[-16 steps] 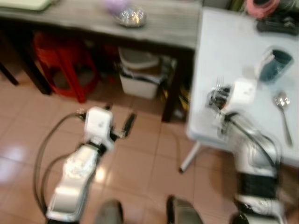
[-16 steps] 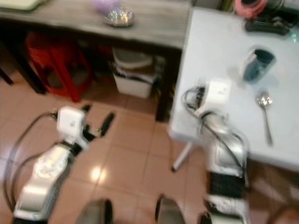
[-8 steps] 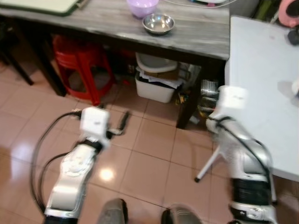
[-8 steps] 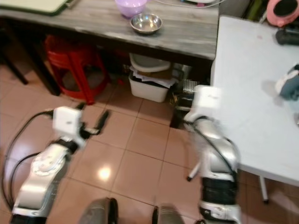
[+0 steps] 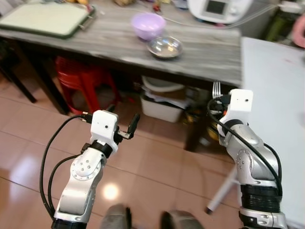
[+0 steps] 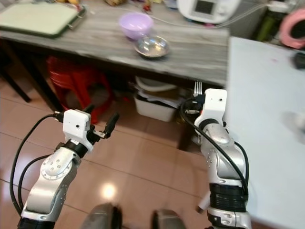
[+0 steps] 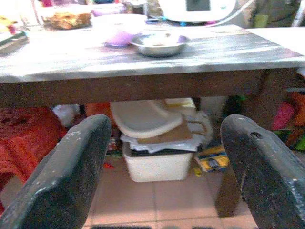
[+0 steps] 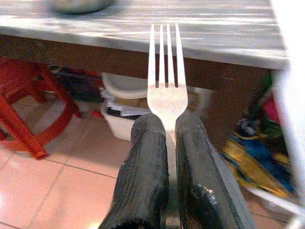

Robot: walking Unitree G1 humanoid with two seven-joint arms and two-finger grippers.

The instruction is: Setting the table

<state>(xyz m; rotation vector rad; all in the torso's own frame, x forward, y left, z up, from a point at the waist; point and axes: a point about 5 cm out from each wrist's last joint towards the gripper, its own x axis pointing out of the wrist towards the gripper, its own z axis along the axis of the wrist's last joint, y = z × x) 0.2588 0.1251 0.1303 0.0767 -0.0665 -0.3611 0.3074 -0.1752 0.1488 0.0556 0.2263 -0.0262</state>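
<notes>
My right gripper [image 8: 170, 123] is shut on the handle of a silver fork [image 8: 165, 71], whose tines point up towards the edge of the grey wooden table [image 5: 200, 53]. In the eye views the fork [image 5: 217, 88] stands just above the right wrist, in front of the table edge. On that table sit a purple bowl [image 5: 148, 24] and, beside it, a small steel bowl [image 5: 165, 46]. My left gripper [image 5: 123, 117] hangs open over the tiled floor, with nothing between its fingers [image 7: 71, 176]. A white table [image 5: 279, 90] lies to the right.
A green tray [image 5: 45, 18] lies at the wooden table's left end and a white appliance [image 5: 219, 8] at its back. Under the table stand a red stool [image 5: 86, 81] and a white bin [image 5: 161, 102]. Tiled floor stretches in front of me.
The camera has swung left, so the white table's mug and spoon have left the picture. The right gripper still holds the fork, now before the wooden table's edge.
</notes>
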